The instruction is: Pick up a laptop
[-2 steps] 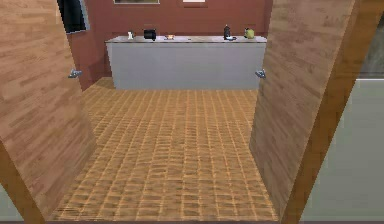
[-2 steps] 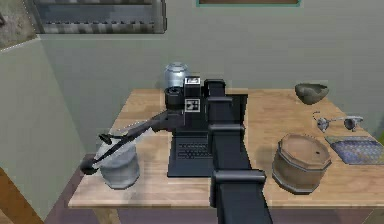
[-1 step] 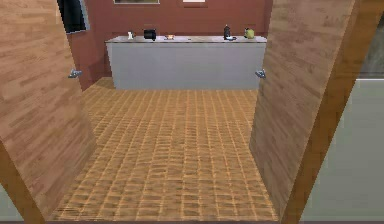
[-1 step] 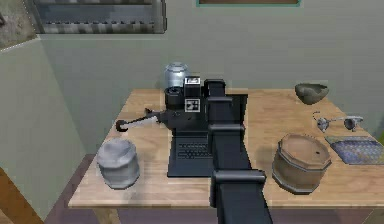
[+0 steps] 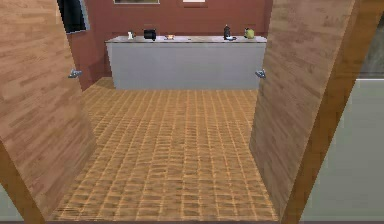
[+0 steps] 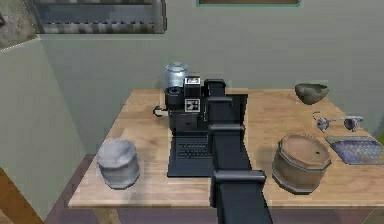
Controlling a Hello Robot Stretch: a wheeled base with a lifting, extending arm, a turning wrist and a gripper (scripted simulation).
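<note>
A dark laptop [image 6: 190, 156] lies on a wooden table [image 6: 262, 118] in the arm side view, its keyboard showing left of the arm. The dark arm bar [image 6: 228, 140] rises from the bottom edge across the table's middle. At its far end are two white marked squares [image 6: 193, 84], and left of them the gripper [image 6: 169, 105] sits by the laptop's back part. A silvery round thing [image 6: 176, 75] stands just behind the gripper. I cannot tell whether the gripper holds anything.
On the table stand a grey pot [image 6: 118, 163] at the front left, a brown round container [image 6: 301, 164], a dark bowl [image 6: 311, 93], glasses [image 6: 338, 123] and a patterned flat thing [image 6: 357, 151]. Ahead, wooden door panels [image 5: 295, 100] frame a wood floor [image 5: 170, 150] leading to a grey counter [image 5: 185, 62].
</note>
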